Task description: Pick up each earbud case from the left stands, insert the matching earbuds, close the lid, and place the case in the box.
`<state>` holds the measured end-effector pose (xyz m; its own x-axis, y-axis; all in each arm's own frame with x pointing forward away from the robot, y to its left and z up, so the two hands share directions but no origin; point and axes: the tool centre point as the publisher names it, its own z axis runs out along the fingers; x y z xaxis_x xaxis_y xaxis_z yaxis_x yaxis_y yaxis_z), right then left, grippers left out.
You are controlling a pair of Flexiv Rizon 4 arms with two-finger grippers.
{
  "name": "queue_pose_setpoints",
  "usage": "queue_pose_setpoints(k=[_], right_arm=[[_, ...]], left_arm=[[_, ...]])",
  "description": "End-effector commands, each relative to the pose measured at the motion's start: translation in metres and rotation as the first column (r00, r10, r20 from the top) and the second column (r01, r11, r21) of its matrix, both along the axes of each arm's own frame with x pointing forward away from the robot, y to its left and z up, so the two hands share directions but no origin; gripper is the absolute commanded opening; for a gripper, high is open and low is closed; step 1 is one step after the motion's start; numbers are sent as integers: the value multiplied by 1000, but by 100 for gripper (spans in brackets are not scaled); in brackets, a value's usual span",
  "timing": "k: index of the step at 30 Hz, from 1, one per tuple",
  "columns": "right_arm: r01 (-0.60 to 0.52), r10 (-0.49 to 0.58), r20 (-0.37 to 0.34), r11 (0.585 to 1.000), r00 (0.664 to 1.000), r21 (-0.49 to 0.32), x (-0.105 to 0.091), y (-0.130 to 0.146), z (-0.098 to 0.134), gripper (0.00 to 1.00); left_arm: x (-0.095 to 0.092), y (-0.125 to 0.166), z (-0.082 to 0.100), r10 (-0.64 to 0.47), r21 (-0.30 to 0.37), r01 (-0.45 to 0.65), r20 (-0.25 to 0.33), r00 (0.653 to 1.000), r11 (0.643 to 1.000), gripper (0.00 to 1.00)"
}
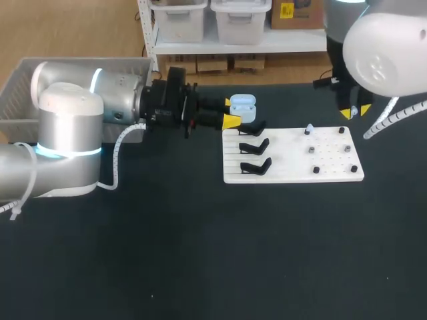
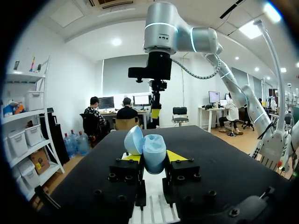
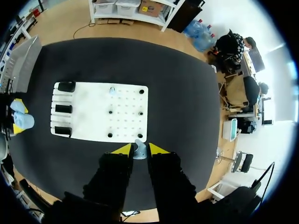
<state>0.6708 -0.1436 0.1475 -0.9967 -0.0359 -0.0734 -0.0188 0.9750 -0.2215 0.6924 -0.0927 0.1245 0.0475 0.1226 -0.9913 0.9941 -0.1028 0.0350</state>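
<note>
**Earbud insertion, both arms.** The left gripper (image 1: 231,111) is holding the light-blue earbud case (image 1: 243,104) in the air, just beside the rear end of the row of black stands (image 1: 253,146). Its fingers are set narrowly against the case's lower body from two sides. The lid (image 2: 134,140) is standing open, tipped back to one side, and the cavity is facing up and away from the wrist (clearest in the left wrist view). The right gripper (image 3: 139,148) is hanging high by the peg end of the white board (image 1: 333,170), well apart from the case. Its fingers are pinching a small pale earbud (image 3: 139,154) between the yellow tips. The three stands are sitting bare, and the grey box (image 1: 17,93) is waiting at the left rear of the table (image 1: 200,253).

The step in hand is judged to be seating this earbud in the open case.

- **Left arm:** it should be keeping the case steady, with the cavity presented and the lid turned out of the approach path.
- **Right arm:** it should be crossing above the board and lining the earbud's stem up with the matching well. It should then be descending straight, and letting go only once the piece is resting fully down.
- **Likely faults:** a slanted entry or a brush against the lid.
</note>
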Motion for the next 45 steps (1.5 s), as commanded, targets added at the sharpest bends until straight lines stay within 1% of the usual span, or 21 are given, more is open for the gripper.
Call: queue_pose_setpoints(k=[1,5,6,8,10,11,13,14,16,18,21,24,27,45], right_arm=[[24,-24,0,999,1000,45,-11,5,15,0],[53,-53,-3,997,999,63,-18,11,24,0],[60,-60,0,997,998,51,-20,13,27,0],[75,-75,-2,996,997,56,-24,17,31,0],[96,-96,-4,994,995,45,-27,21,36,0],[113,-113,-7,992,994,55,-28,24,39,0],[136,-137,5,990,991,34,-30,30,46,0],[161,-161,0,986,987,47,-32,34,50,0],[200,-201,11,979,980,33,-34,40,55,0],[243,-243,16,969,970,43,-36,46,60,0],[277,-278,17,959,960,58,-40,56,66,0],[310,-311,-9,944,950,113,-41,64,68,0],[319,-316,-40,935,948,153,-42,75,67,0],[316,-313,-41,937,949,148,-42,77,66,0]], left_arm=[[-9,-4,-6,12,-17,-12,4,1000,1000,0],[-14,-6,-9,8,-26,-8,2,1000,1000,0],[-15,-7,-9,7,-29,-7,2,1000,1000,0],[-15,-8,-9,6,-31,-6,3,1000,999,0],[-15,-10,-9,5,-33,-5,4,1000,999,0],[-15,-11,-9,3,-32,-3,6,1000,999,0],[-15,-13,-9,-2,-31,2,8,1000,1000,0],[-15,-15,-9,-4,-30,4,9,1000,1000,0],[-15,-17,-10,-10,-27,10,10,1000,1000,0],[-15,-19,-9,-20,-23,20,13,1000,1000,0],[-14,-22,-10,-28,-16,28,14,1000,999,0],[-14,-25,-11,-34,-13,34,13,999,999,0],[-14,-26,-12,-37,-12,37,11,999,999,0],[-14,-26,-12,-37,-12,37,11,999,999,0]])
